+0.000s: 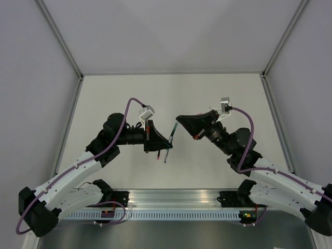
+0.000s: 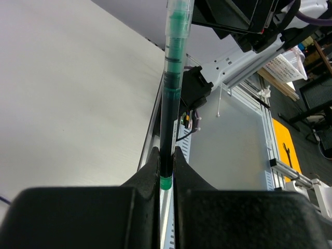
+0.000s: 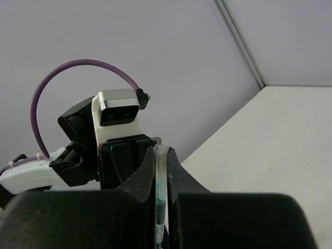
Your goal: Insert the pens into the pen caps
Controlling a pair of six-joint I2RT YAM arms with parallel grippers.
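Note:
One dark green pen (image 1: 169, 145) hangs in the air between the two arms above the table's middle. My left gripper (image 1: 167, 143) is shut on its lower part; in the left wrist view the fingers (image 2: 150, 166) pinch the dark barrel (image 2: 170, 104) just above its green end plug (image 2: 165, 182). A clear, green-tinted pen cap (image 3: 161, 161) sits over the pen's other end. My right gripper (image 1: 178, 121) is shut on that cap, whose open rim shows at the fingertips (image 3: 147, 166). The cap (image 2: 179, 21) runs up toward the right gripper. A red-tipped pen and another pen lie on the table below my left gripper.
The white table (image 1: 171, 93) is boxed in by pale walls with metal corner posts. An aluminium rail (image 1: 176, 199) carrying both arm bases runs along the near edge. The left arm's wrist camera (image 3: 118, 106) faces the right gripper closely.

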